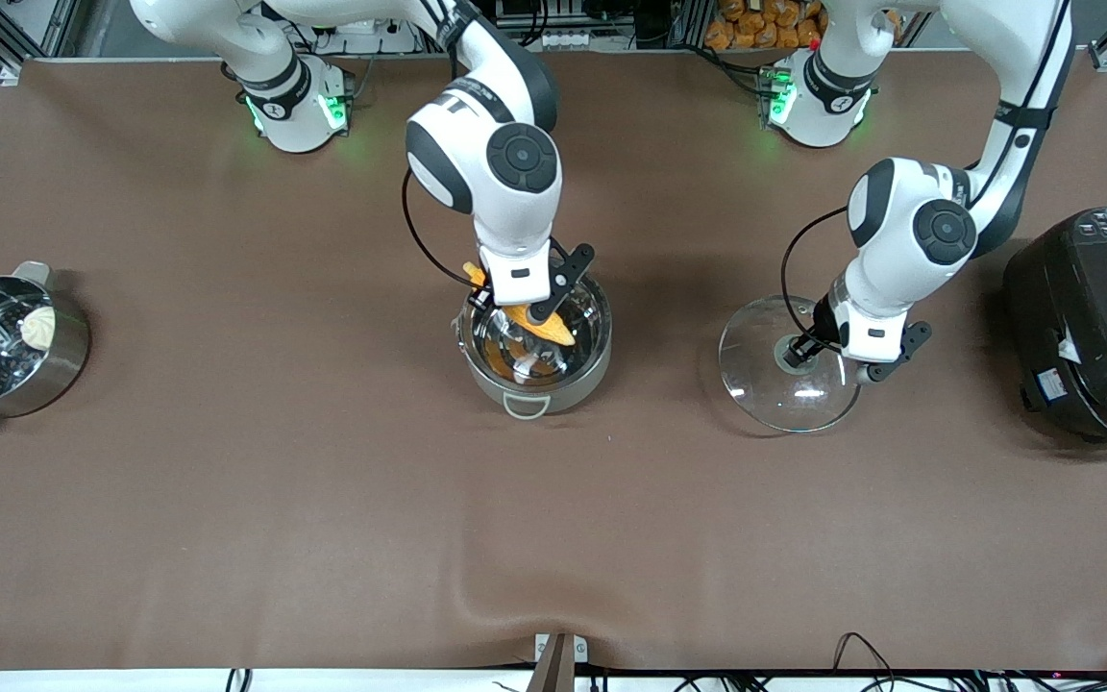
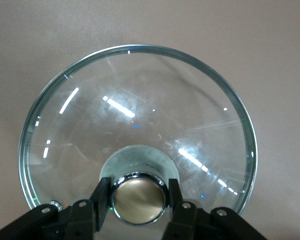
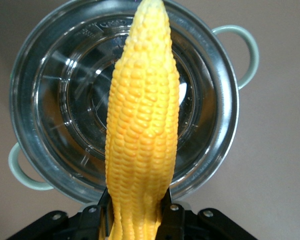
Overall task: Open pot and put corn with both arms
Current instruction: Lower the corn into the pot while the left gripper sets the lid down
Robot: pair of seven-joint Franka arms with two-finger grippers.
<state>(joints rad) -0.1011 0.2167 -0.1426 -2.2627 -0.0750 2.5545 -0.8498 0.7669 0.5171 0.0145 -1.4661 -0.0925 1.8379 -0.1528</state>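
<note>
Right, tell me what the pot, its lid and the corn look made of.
Pot: polished steel, mirror reflections; handles look coated, pale grey-green.
Lid: clear glass, table showing through, metal rim, coppery brushed knob.
Corn: glossy, uniform kernels, probably plastic.

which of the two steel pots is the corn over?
The middle pot, empty and lidless, under the right tool gripping the corn. The other holds a steamer insert and bun.

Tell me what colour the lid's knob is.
Copper-gold with a shiny chrome rim; the lid's knob shows best in the left wrist view, between the left gripper fingers.
</note>
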